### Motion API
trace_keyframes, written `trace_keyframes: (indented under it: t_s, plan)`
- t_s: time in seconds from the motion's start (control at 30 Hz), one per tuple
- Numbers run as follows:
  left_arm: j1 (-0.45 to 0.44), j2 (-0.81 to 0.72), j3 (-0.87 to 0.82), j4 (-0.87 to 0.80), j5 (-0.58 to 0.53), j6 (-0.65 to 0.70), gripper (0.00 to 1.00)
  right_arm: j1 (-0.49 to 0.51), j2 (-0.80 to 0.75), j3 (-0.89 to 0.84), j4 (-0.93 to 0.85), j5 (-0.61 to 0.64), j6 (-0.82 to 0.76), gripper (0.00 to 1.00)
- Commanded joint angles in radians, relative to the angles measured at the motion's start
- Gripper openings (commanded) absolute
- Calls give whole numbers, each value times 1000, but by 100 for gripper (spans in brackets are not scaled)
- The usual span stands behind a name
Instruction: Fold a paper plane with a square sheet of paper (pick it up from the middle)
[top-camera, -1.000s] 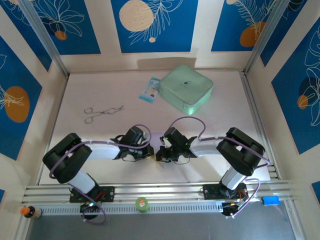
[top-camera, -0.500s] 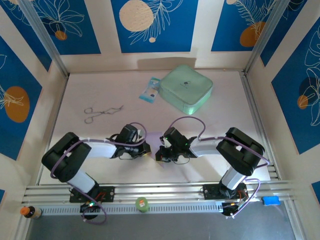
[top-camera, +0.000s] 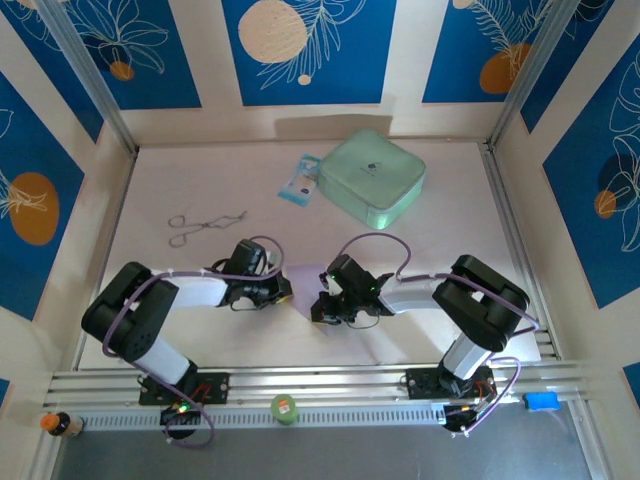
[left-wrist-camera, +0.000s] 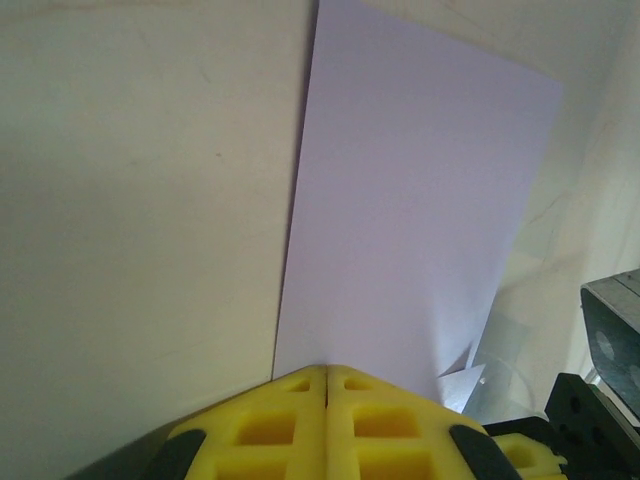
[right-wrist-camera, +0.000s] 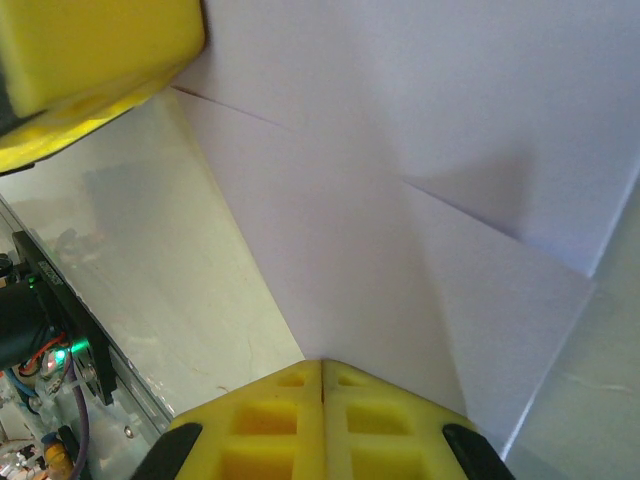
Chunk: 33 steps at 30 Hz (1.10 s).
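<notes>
Left claw (left-wrist-camera: 326, 378): yellow fingers pressed together, tips at the near edge of the square sheet of paper (left-wrist-camera: 420, 200); whether the sheet was nipped between them could not be told.
Right claw (right-wrist-camera: 322, 372): fingers likewise pressed together, tips meeting the sheet where its creases ran together; grip not discernible.

Item 1, the square sheet of paper (top-camera: 306, 278): pale lavender, lying on the bench (top-camera: 180, 170) between the two claws, near the front edge. The right wrist view showed a crease line and a folded flap.

Item 2, mint-green case (top-camera: 372, 178): at the far middle of the bench, lid closed, contents hidden.

Item 3, blue-white packet (top-camera: 299, 180): flat, just beside the case on its left.

Item 4, metal tongs (top-camera: 205, 225): on the left part of the bench, well apart from the sheet.

Arms: both folded low over the bench, forearms reaching inward from the bases, wrists turned toward each other with the sheet between them.
</notes>
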Motion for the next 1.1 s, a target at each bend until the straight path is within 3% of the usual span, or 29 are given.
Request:
trace_keyframes:
  t_s: [0.0, 0.2, 0.4, 0.67, 0.87, 1.07]
  plan:
    - [18, -54, 25, -85, -54, 18, 2, 11, 28, -41, -139, 28, 7, 0]
    - [-30, -108, 31, -74, -36, 6, 5, 10, 29, -32, -143, 27, 5, 0]
    - [-97, -34, 21, 21, 10, -10, 5, 8, 28, -24, -144, 24, 2, 0]
    - [-100, 76, -9, 33, 5, 5, 1, 4, -7, -5, -144, 19, -23, 1]
    - [-99, 72, -34, -2, -29, 15, 0, 5, -72, 31, -124, -11, -56, 2]
    - [-99, 71, -20, -17, -33, 22, 0, 3, -19, 70, -101, -56, -88, 3]
